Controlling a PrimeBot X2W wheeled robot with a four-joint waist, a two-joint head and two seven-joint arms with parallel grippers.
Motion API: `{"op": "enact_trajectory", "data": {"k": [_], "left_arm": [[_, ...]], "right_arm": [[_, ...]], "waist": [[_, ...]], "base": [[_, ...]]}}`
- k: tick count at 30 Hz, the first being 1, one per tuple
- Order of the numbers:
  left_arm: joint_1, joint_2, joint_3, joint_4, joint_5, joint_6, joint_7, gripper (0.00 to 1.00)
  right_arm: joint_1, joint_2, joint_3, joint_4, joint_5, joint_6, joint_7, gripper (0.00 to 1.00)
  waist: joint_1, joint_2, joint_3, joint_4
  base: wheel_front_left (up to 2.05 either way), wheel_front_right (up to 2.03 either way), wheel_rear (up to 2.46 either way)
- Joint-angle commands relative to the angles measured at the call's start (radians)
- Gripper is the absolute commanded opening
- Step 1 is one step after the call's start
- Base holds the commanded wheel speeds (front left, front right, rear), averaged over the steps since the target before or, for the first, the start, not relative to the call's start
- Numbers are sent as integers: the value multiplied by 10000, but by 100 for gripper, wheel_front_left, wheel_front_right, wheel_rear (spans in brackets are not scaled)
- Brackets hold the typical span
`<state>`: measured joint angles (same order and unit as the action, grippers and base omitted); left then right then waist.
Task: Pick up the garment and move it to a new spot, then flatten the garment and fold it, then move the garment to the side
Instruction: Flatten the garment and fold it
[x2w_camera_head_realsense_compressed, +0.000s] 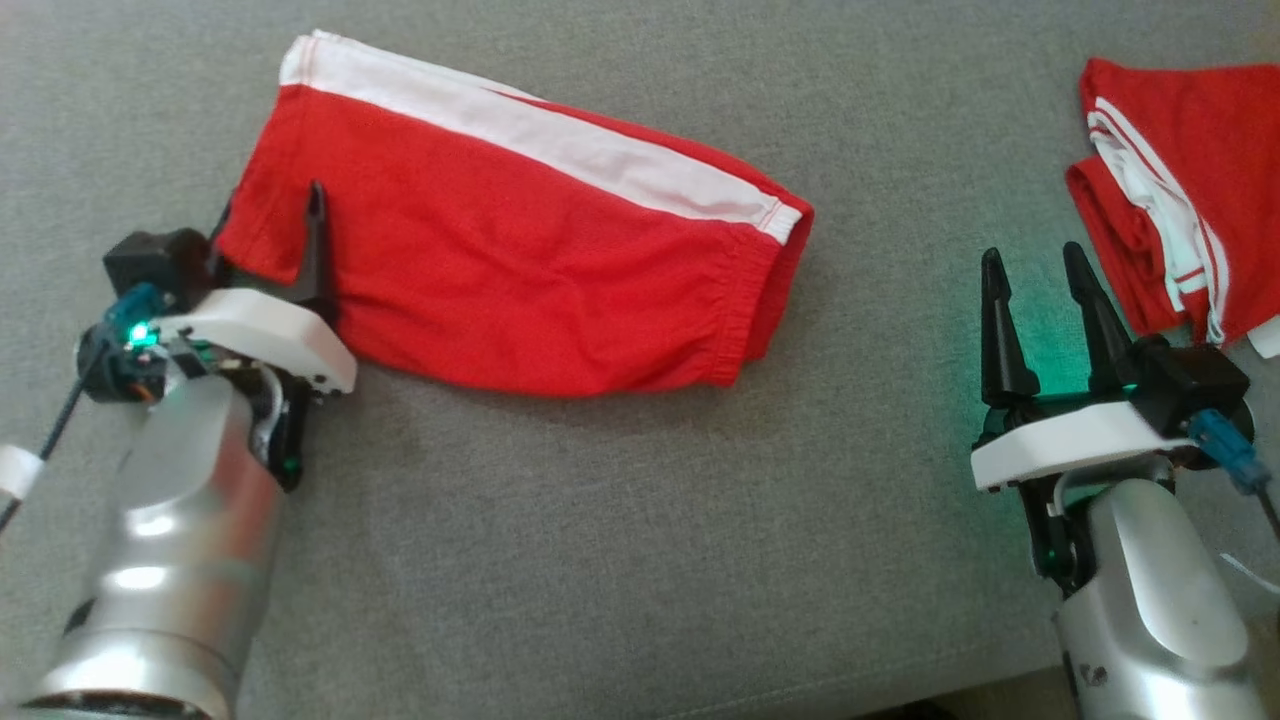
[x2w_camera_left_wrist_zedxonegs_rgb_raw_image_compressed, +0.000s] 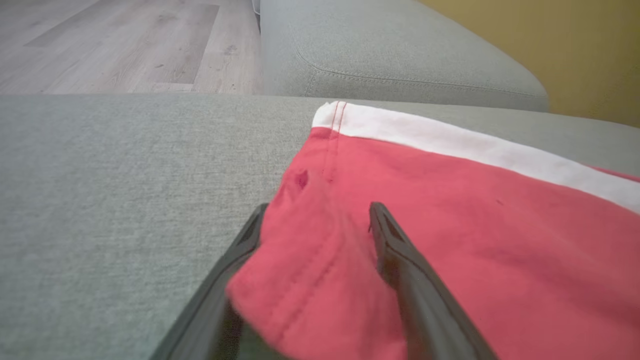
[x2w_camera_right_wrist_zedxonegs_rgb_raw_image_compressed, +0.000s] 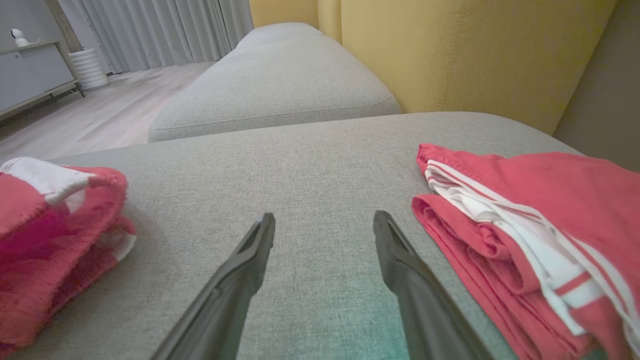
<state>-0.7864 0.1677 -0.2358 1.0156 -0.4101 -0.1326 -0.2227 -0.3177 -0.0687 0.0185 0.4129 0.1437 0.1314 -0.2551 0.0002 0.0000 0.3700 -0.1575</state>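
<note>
The garment (x2w_camera_head_realsense_compressed: 500, 250), red shorts with a white side stripe, lies folded in a long flat shape across the grey cushion. My left gripper (x2w_camera_head_realsense_compressed: 268, 240) is open at its lower left corner. One finger (x2w_camera_left_wrist_zedxonegs_rgb_raw_image_compressed: 400, 260) rests on top of the red cloth (x2w_camera_left_wrist_zedxonegs_rgb_raw_image_compressed: 475, 240), while the other finger (x2w_camera_left_wrist_zedxonegs_rgb_raw_image_compressed: 235, 255) is beside and partly under the hem. My right gripper (x2w_camera_head_realsense_compressed: 1032, 255) is open over bare cushion to the right of the garment, holding nothing. In the right wrist view the gripper (x2w_camera_right_wrist_zedxonegs_rgb_raw_image_compressed: 324, 217) has the garment's waistband end (x2w_camera_right_wrist_zedxonegs_rgb_raw_image_compressed: 50, 225) at its left.
A second folded red and white garment (x2w_camera_head_realsense_compressed: 1180, 170) lies at the far right, close to my right fingers (x2w_camera_right_wrist_zedxonegs_rgb_raw_image_compressed: 525, 210). The grey sofa cushion (x2w_camera_head_realsense_compressed: 620, 520) has its front edge at the bottom right. A yellow backrest (x2w_camera_right_wrist_zedxonegs_rgb_raw_image_compressed: 475, 50) and wooden floor (x2w_camera_left_wrist_zedxonegs_rgb_raw_image_compressed: 125, 45) lie beyond.
</note>
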Motion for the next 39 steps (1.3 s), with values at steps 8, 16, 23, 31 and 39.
{"op": "enact_trajectory", "data": {"k": [8,16,23,31,39], "left_arm": [[-471,484,-544,1263,-582,20,477,100],[-259,353,-1178,1439,-947,20,293,0],[654,65,-1006,1541,-950,586,-363,0],[2906,-148,-330,-485,-607,1257,-387,0],[4525,-135,613,-2977,742,1732,-389,100]], "right_arm": [[-184,88,165,-304,-6,-7,-66,100],[-147,108,228,-175,18,-7,-67,100],[416,135,144,224,-87,-7,-67,100],[1034,169,218,620,-70,-7,-67,100],[1160,181,405,788,-99,-7,-67,100]], "waist": [[-2,0,153,-60],[-2,0,-357,301],[-2,0,-1605,1010],[-2,0,-2611,1527],[-2,0,-2897,1537]], "base": [[0,0,0],[0,0,0],[0,0,0],[0,0,0],[0,0,0]]}}
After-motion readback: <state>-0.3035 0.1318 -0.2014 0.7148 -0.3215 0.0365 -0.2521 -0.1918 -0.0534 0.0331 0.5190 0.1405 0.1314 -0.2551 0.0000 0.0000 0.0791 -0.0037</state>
